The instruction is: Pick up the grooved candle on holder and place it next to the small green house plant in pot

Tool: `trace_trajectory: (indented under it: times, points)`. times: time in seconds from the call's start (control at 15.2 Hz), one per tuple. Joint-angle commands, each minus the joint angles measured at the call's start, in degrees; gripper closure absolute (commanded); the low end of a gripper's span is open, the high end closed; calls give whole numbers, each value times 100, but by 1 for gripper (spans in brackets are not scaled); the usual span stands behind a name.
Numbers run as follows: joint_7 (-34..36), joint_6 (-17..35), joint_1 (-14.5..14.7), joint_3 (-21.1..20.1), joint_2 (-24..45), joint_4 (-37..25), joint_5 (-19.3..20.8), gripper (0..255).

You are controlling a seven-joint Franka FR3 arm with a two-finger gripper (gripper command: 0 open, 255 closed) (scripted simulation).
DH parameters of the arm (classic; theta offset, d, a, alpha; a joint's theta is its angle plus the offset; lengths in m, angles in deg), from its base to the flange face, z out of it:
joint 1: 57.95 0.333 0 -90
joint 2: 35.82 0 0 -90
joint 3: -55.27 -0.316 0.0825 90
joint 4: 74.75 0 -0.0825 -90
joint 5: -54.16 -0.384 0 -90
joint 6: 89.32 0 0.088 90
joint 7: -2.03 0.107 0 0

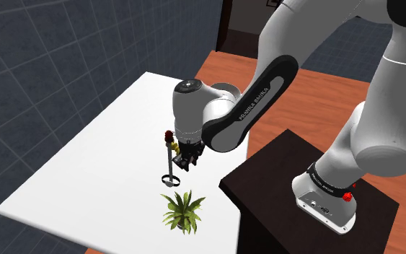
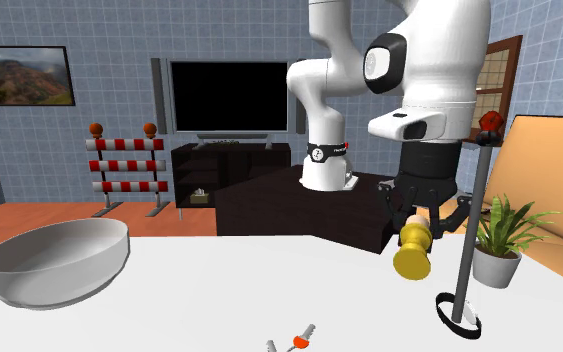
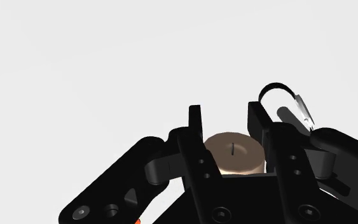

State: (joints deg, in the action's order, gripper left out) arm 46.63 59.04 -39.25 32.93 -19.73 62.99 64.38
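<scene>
Candle [image 2: 413, 250] held up in the tool [image 2: 419, 225]
The tool's two fingers squeeze the yellow candle by its top. It hangs over the white table [image 2: 219, 290], near the green plant [image 2: 499, 232] in its pot

We find a thin upright pole [image 1: 167, 164] on a ring base just beside the gripper [image 1: 185, 164] and the candle [image 2: 413, 252] it clasps, and near the plant [image 1: 182, 211], which sits close to the edge of the tabletop [image 1: 86, 159] by the dark stand [image 1: 273, 164]. The tabletop's middle lies bare. A bowl [image 2: 54, 262] and small keys [image 2: 294, 343] rest well apart.
</scene>
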Motion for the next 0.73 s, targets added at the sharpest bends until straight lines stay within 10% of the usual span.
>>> trace_trajectory:
  times: [0.0, 0.33, 0.4, 0.66]
  points:
    - [10, 26, 5, 12, 22, 4, 19, 255]
    - [10, 26, 5, 11, 22, 4, 19, 255]
    - [10, 26, 5, 11, 22, 4, 19, 0]
    - [10, 26, 5, 11, 22, 4, 19, 0]
